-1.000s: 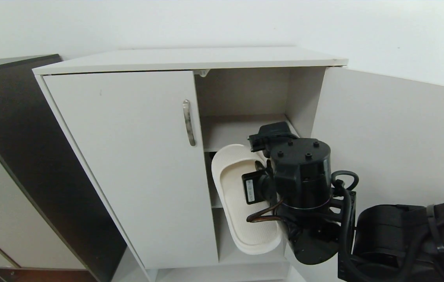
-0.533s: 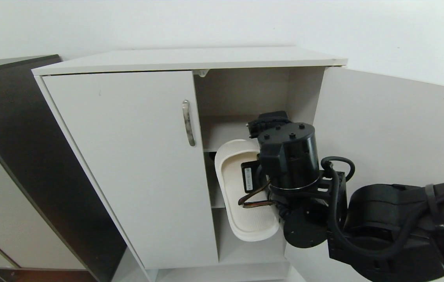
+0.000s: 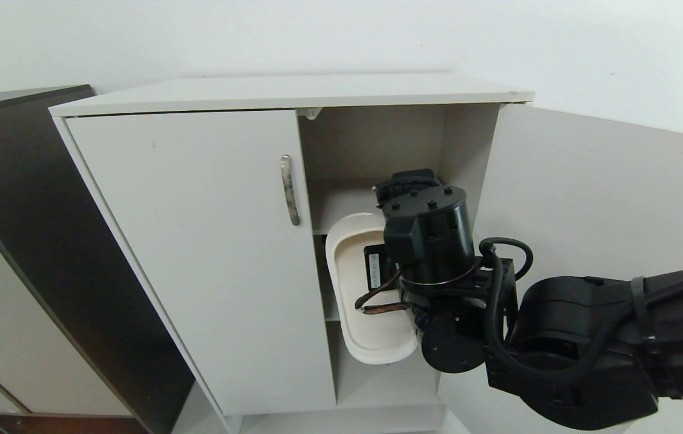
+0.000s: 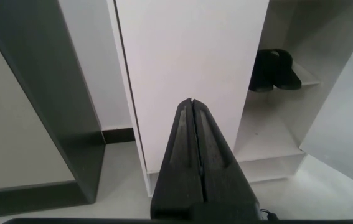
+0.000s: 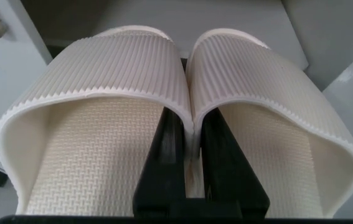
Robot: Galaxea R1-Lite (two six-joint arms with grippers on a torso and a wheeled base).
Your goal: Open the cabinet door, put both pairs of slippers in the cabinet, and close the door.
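A white cabinet (image 3: 287, 90) stands before me with its left door (image 3: 196, 259) closed and its right door (image 3: 594, 199) swung open. My right gripper (image 5: 187, 140) is shut on the pair of white slippers (image 5: 120, 81), pinching the two inner strap edges together. In the head view the white slippers (image 3: 356, 295) hang soles inward in the cabinet opening, just below the upper shelf (image 3: 353, 202). A pair of black slippers (image 4: 276, 68) lies on a shelf inside. My left gripper (image 4: 193, 106) is shut and empty, low in front of the closed door.
A metal handle (image 3: 290, 190) runs down the closed door's edge. A dark panel (image 3: 34, 211) leans to the cabinet's left. The lower shelf (image 4: 266, 134) and the floor (image 4: 332, 186) in front are bare.
My right arm has risen and shifted left, carrying the white slippers higher and further into the cabinet opening. The doors have stayed as they were.
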